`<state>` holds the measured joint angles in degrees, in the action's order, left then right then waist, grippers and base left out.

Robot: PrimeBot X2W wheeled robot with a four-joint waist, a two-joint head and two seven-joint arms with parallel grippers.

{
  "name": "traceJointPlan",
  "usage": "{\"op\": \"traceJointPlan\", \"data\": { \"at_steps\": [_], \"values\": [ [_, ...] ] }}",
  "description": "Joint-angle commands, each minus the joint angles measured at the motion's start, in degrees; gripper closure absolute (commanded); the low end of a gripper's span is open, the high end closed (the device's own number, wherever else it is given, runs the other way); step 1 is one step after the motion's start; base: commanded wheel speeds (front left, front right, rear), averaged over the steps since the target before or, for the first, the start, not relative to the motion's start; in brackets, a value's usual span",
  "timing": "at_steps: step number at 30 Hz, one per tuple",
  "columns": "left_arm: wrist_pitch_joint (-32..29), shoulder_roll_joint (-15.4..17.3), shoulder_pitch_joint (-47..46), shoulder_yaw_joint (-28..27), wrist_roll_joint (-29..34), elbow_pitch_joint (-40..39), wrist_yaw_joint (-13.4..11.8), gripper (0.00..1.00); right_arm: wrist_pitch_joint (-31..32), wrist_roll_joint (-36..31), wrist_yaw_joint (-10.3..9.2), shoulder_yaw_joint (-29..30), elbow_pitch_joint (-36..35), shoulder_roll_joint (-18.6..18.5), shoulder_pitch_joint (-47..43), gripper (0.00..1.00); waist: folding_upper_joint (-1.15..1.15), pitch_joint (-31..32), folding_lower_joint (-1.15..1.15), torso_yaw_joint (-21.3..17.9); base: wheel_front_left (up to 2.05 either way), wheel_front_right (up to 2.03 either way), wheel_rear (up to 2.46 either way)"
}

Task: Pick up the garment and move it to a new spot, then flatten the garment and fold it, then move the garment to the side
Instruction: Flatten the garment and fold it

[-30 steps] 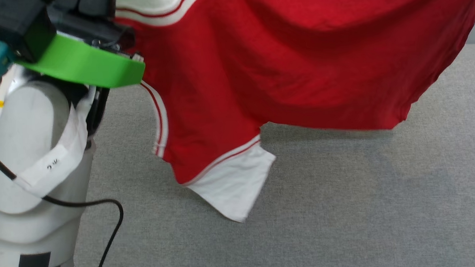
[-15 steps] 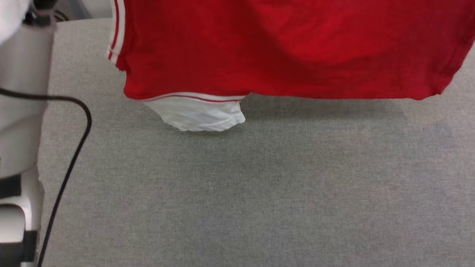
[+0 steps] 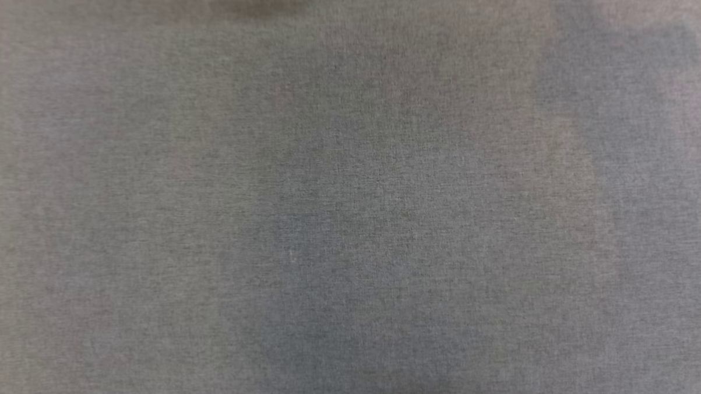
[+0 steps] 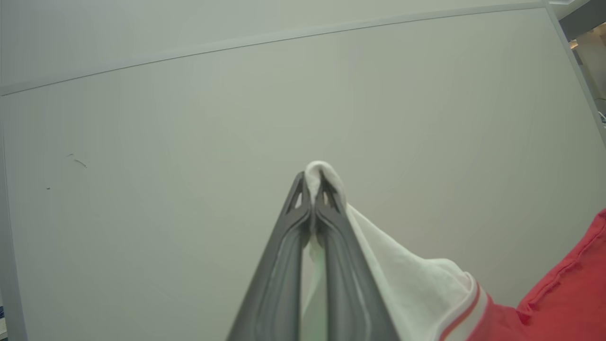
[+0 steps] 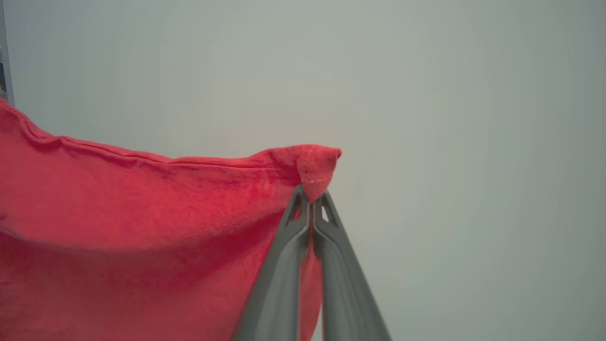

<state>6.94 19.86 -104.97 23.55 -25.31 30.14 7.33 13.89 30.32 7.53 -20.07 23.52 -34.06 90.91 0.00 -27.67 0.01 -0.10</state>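
The fingers (image 4: 284,265) of my left gripper (image 4: 311,182) are pressed together on a fold of white sleeve of the garment (image 4: 407,279). My right gripper (image 5: 311,199) pinches a red hem corner of the garment (image 5: 142,222). The red cloth sags away from that corner, with a pale wall (image 5: 473,142) behind the garment. From the head camera I see a grey fabric surface (image 3: 351,220).

No writing legible at this moment.
The red and white garment (image 5: 142,213), the pale wall (image 4: 189,118) behind it and the grey surface (image 3: 351,220) under the head camera carry no word, number, label or brand mark that can be read.
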Motion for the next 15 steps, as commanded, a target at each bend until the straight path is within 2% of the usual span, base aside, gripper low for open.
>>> {"op": "traceJointPlan", "data": {
  "at_steps": [1,8,15],
  "values": [
    [0.52,0.25,-2.68,0.68,-0.70,1.44,0.15,1.00,-1.37,-0.78,-0.04,-0.45,1.61,0.69,2.31,1.00,0.00,-3.04,-0.01,-0.96,0.00,0.00,0.00],
    [3.16,1.53,-10.44,5.15,-2.54,8.14,0.15,1.00,-6.79,-1.93,-0.04,-3.41,11.35,3.56,10.78,1.00,0.00,-6.37,-0.01,-1.60,0.00,0.00,0.00],
    [5.83,1.92,-9.27,8.78,-6.09,13.16,0.15,1.00,-10.72,-0.40,-0.04,-7.23,18.07,5.82,11.17,1.00,0.00,-10.72,-0.01,-1.41,0.00,0.00,0.00]
  ]
}}
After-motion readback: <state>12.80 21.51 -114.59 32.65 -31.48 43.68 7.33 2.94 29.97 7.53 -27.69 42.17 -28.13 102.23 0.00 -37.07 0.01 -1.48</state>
